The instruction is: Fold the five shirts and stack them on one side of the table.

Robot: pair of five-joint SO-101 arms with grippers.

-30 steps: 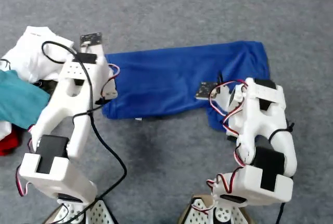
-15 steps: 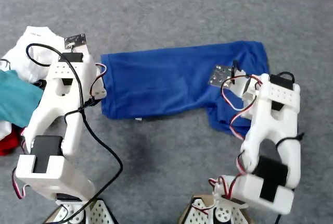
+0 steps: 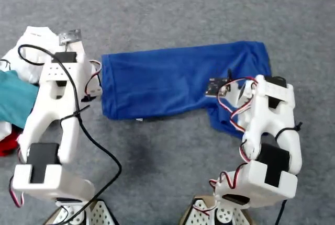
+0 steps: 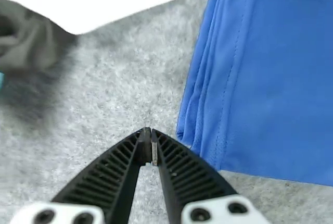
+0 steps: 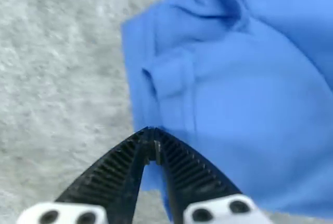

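**Blue shirt part-folded, both grippers empty**

High view: blue shirt (image 3: 172, 81) lies as a long band on the table (image 3: 172, 15). One end is bunched under the right arm (image 3: 269, 110). A pile (image 3: 23, 86) of other shirts sits at the left edge.

Left wrist: left gripper (image 4: 147, 133) has its fingers pressed together. It is over bare table, just beside the shirt's layered edge.

Right wrist: right gripper (image 5: 152, 132) is likewise closed, at the rumpled hem.

Advice: open both, pinch every layer at matching corners, and fold across evenly.
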